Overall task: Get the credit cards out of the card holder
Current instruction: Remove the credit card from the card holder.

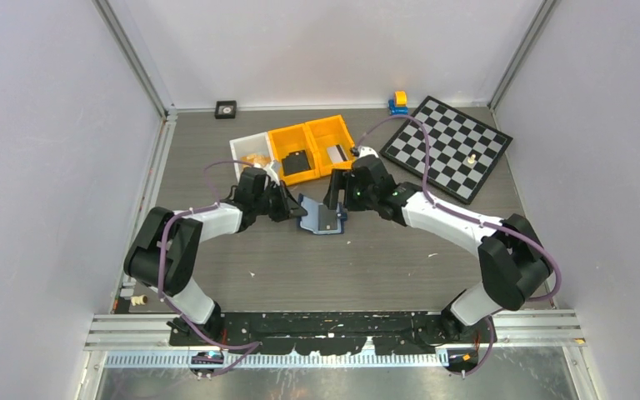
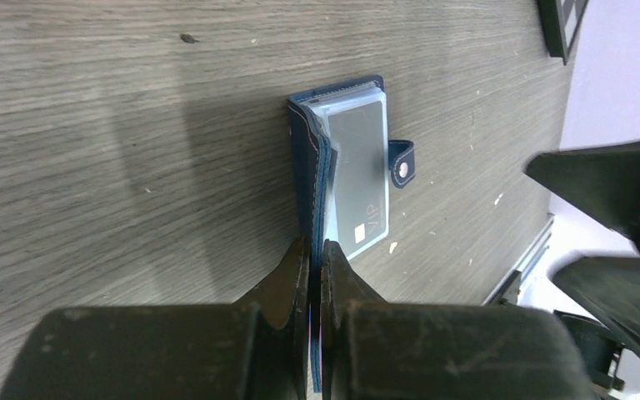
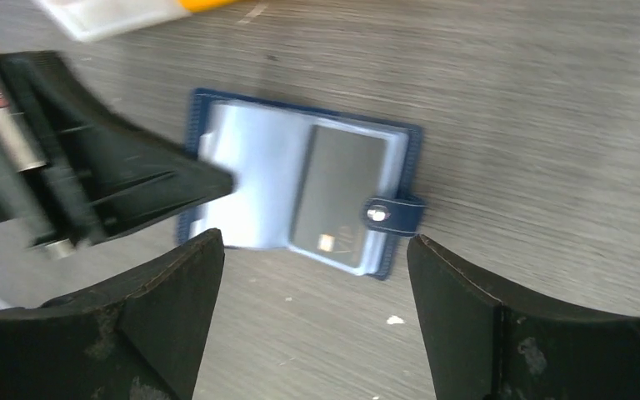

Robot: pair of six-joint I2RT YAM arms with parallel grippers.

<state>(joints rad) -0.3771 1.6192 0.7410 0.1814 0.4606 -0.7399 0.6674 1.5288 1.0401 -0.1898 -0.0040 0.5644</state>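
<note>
The card holder [image 3: 258,175] is laid open on the wooden table [image 1: 383,258], between the two arms, with its snap tab [image 3: 393,212] undone. A dark grey credit card [image 3: 337,192] marked VIP is seen seated in a clear inner pocket; no other card can be made out there. One edge of the navy cover is pinched by the closed left gripper [image 2: 317,267]. The right gripper [image 3: 315,246] is held above the holder, jaws spread wide and empty. The task is judged unfinished: the grey card has yet to be drawn out. The right-hand orange bin [image 1: 333,122] beyond already contains a card.
</note>
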